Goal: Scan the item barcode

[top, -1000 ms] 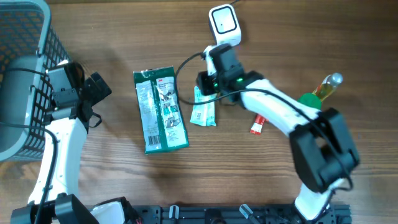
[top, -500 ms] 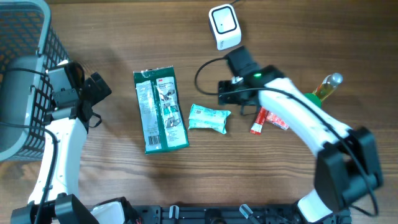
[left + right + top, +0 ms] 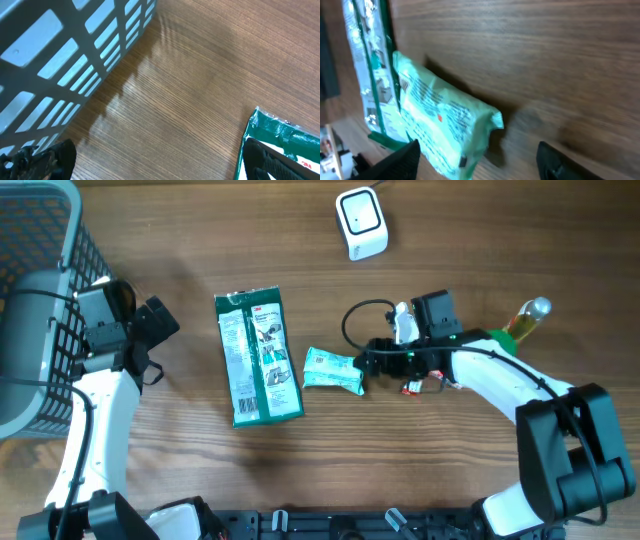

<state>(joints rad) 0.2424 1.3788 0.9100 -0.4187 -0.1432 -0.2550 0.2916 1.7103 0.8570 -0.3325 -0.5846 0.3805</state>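
Overhead: mint packet (image 3: 332, 372) lies flat on table (image 3: 200, 470), well below scanner (image 3: 361, 222). R gripper (image 3: 366, 366) just beside pkt, also below scanner, jaws apart, empty. L gripper (image 3: 160, 340) far left of scanner, wide open, empty.

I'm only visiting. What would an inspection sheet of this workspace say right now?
Surface: wooden table, grain showing.
Job's things: white scanner at the far edge; mint packet lying flat; green packet beside it.
Clutter: red tube partly under the right arm; bottle; basket at the left.
Grippers: left gripper open, empty; right gripper open, at the mint packet's end.
Cables: black loop on the right arm.
Surroundings: nothing seen.
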